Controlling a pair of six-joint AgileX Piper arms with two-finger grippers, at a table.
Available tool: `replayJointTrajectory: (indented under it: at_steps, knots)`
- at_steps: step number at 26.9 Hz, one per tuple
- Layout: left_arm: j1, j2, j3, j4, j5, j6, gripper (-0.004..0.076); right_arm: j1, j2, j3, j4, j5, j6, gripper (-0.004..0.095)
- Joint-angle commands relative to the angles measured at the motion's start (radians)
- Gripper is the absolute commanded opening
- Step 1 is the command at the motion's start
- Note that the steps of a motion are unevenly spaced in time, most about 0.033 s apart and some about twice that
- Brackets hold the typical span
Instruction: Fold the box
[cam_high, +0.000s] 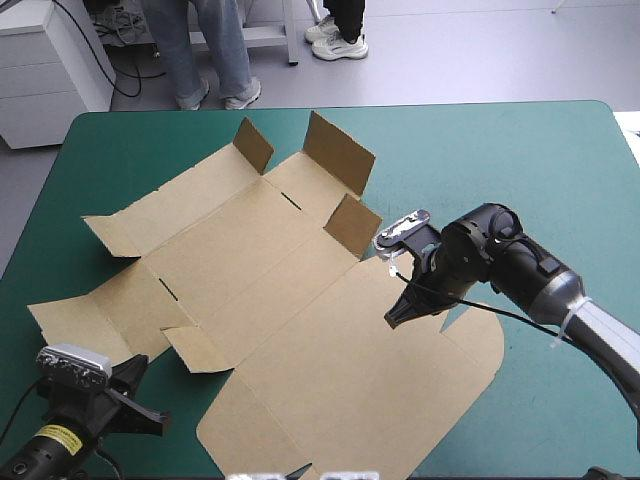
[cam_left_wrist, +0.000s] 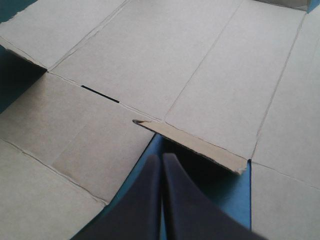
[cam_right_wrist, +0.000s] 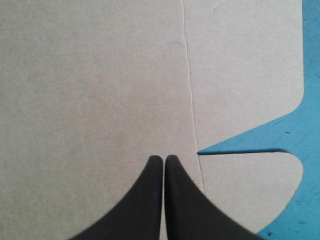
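One box (cam_high: 270, 300); left tool (cam_left_wrist: 161, 157), right tool (cam_right_wrist: 163, 158): two.

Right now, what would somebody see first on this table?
The big brown box, a cut sheet lying almost flat across the teal-green table, with a few flaps standing up at its far end. Next, the right gripper, shut, poised over the sheet's right part, and the left gripper, also shut, by a notch in its near-left edge.

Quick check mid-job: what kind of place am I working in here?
Likely a robot test bench: a teal-green covered table, the brown box spread mostly flat on it, and the left end effector and right end effector at it.
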Motion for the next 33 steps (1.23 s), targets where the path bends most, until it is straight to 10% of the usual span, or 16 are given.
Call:
replayJointTrajectory:
  at_steps: [1,33]
  knots:
    - [-0.003,0.011,-0.024,-0.006,-0.068,0.000,-0.0008,-0.002,-0.032,-0.021,-0.006,-0.014,-0.002,0.0001]
    - [-0.003,0.011,-0.024,-0.008,-0.068,0.000,-0.0008,-0.002,-0.032,-0.268,-0.093,0.107,-0.008,0.0001]
